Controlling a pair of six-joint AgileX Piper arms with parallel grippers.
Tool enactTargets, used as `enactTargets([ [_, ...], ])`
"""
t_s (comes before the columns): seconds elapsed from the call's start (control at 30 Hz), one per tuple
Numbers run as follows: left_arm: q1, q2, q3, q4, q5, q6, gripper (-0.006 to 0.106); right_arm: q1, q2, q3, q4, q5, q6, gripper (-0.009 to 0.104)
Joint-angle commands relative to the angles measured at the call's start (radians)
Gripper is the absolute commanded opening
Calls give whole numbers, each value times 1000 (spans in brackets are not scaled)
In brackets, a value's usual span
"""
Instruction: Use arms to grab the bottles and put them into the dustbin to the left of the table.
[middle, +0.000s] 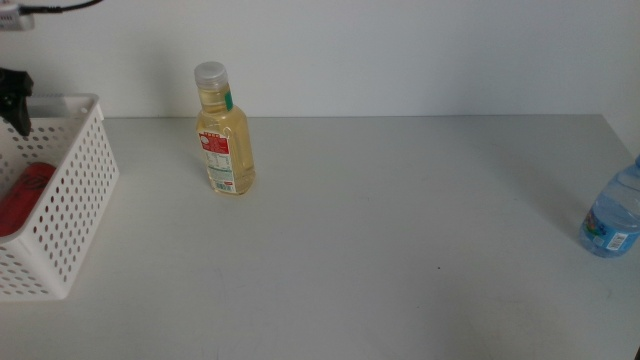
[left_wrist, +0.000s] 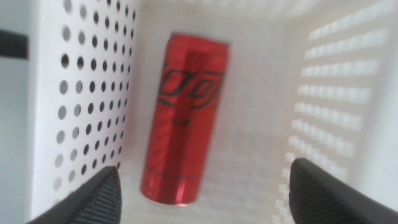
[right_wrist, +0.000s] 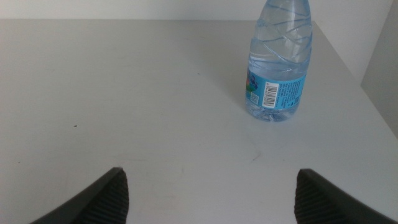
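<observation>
A slim red can (left_wrist: 186, 118) lies on the floor of the white perforated dustbin (middle: 70, 190) at the table's left end; it also shows as a red shape (middle: 24, 198) in the middle view. My left gripper (left_wrist: 205, 193) hangs open above the bin with nothing between its jaws, seen dark at the far left (middle: 14, 100). A clear bottle of yellow liquid (middle: 225, 135) stands upright on the table right of the bin. The blue-labelled water bottle (right_wrist: 278, 62) stands near the right edge (middle: 612, 215). My right gripper (right_wrist: 208, 193) is open and empty, short of that bottle.
The light-grey table (middle: 400, 250) runs back to a white wall. The bin's perforated walls (left_wrist: 87, 106) close in on both sides of the can. The table's right edge (right_wrist: 367, 93) lies just beyond the water bottle.
</observation>
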Motion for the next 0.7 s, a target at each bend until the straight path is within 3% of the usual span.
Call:
enactTargets([
  [0.0, -42, -127, -19, -13, -26, -46, 90, 2, -21, -9, -11, -72, -5, 94],
  [0.67, -450, -579, 651, 29, -756, -129, 90, 2, -21, -9, -11, -72, -5, 94],
])
